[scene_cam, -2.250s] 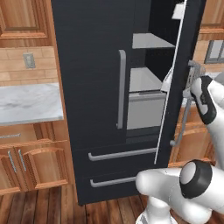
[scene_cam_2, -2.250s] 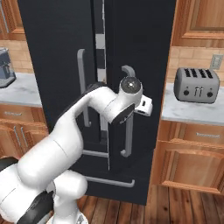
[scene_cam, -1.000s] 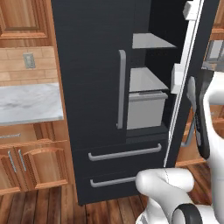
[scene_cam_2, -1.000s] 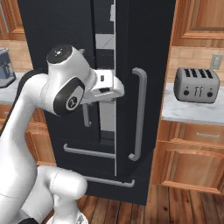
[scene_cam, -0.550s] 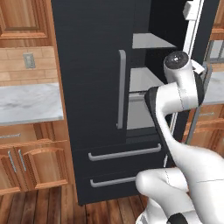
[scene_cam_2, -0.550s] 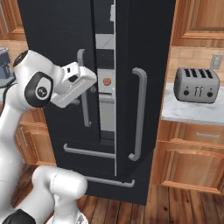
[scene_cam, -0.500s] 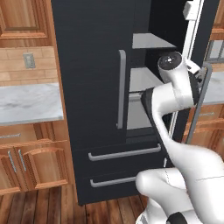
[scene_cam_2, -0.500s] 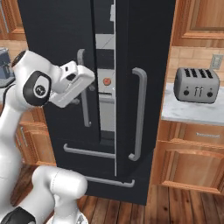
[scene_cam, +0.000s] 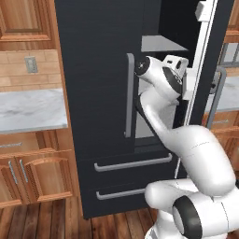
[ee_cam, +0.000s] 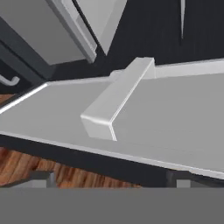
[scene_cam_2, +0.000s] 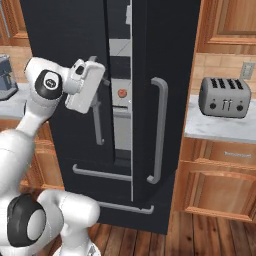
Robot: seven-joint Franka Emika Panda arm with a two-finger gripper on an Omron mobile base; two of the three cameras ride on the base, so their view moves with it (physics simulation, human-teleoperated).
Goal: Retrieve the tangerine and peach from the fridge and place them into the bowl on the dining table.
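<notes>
So the black fridge (scene_cam: 107, 93) sits dead center, wood cabinets on both sides of it and a plank floor (scene_cam: 42, 224) under it. To the fridge's left there's a marble counter (scene_cam: 28, 109) with a brick backsplash and a wall outlet (scene_cam: 31, 64) above it. On the fridge's other side, in the right base view, there's a silver four-slot toaster (scene_cam_2: 224, 97) on the counter, and a coffee machine (scene_cam_2: 6, 70) peeks in at the far left edge.

The fridge's right-hand door (scene_cam_2: 165, 100) is swung partway out, so there's a gap showing light grey shelves inside. Through that gap, in the right base view, a small orange-red round fruit (scene_cam_2: 122, 93) sits on a shelf about level with the top of the door handle. Too small to call it tangerine or peach, honestly. Two lower drawers with bar handles run under the doors.

The arm rises from the base and bends up to handle height, with the hand right at the gap between the two doors. Gripper (scene_cam_2: 102, 80) is pointed into the opening; its jaws are spread wide with nothing between them. The hand view looks at the inner face of the open fridge door with a bin sticking out of it, and wood floor shows below the door edge.
</notes>
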